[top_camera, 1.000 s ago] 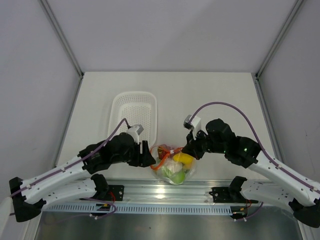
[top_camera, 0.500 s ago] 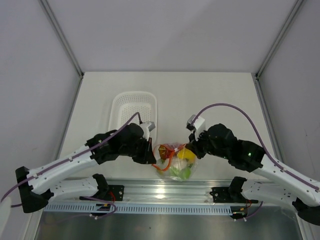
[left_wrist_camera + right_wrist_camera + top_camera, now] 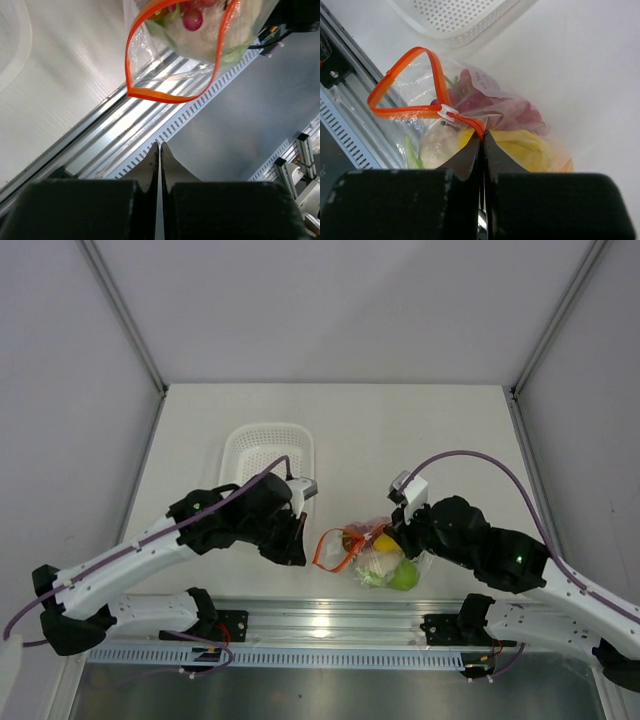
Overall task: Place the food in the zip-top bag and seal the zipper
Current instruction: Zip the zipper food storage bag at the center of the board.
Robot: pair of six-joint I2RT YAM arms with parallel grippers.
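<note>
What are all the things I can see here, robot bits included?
zip-top bag: one, clear, held up above the table's near edge between the two grippers.
zipper: one, orange-red, along the bag's mouth, partly open in a loop.
slider: one, white, on the zipper.
food: several pieces, yellow, green, white and purple-red, all inside the bag; exact count unclear.
basket: one, white, perforated, behind the left arm.
table: one, white.
rail: one, metal, along the near edge.
cables: two, purple, one per arm.
left gripper: black, shut on nothing, just short of the bag's mouth.
right gripper: black, shut on the zipper.
</note>
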